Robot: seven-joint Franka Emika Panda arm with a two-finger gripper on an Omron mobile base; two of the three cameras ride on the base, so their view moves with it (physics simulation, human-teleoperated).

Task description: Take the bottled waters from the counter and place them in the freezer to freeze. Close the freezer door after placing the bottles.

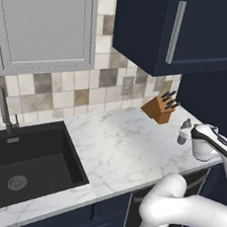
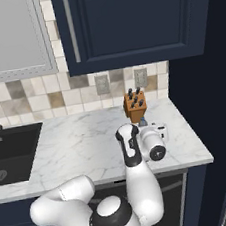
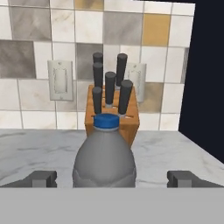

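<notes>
The two small dark fingers [image 3: 43, 178] of the white arm's gripper [image 3: 112, 179] stand spread as wide as they go, one on either side of a small ribbed translucent grey plastic water bottle with a blue cap [image 3: 105, 157], and in the hand view a clear gap shows between each fingertip and the bottle's sides, so they are released and grasp nothing. The bottle stands upright on the white marble worktop with faint grey veins [image 1: 127, 146], near its right-hand end, just in front of a wooden knife block with black handles [image 3: 112, 114]. In the left base view the bottle [image 1: 184, 131] sits right beside the white hand, back from the worktop's front edge, with the knife block [image 1: 159, 108] behind it against the tiled wall. In the right base view the knife block [image 2: 135, 104] rises just beyond the hand, and the bottle is mostly hidden behind the hand there. The black sink basin [image 1: 20, 168] is set into the worktop well to the left, apart from the bottle. Navy wall cabinets with a silver bar handle [image 2: 123, 23] hang above the worktop.
</notes>
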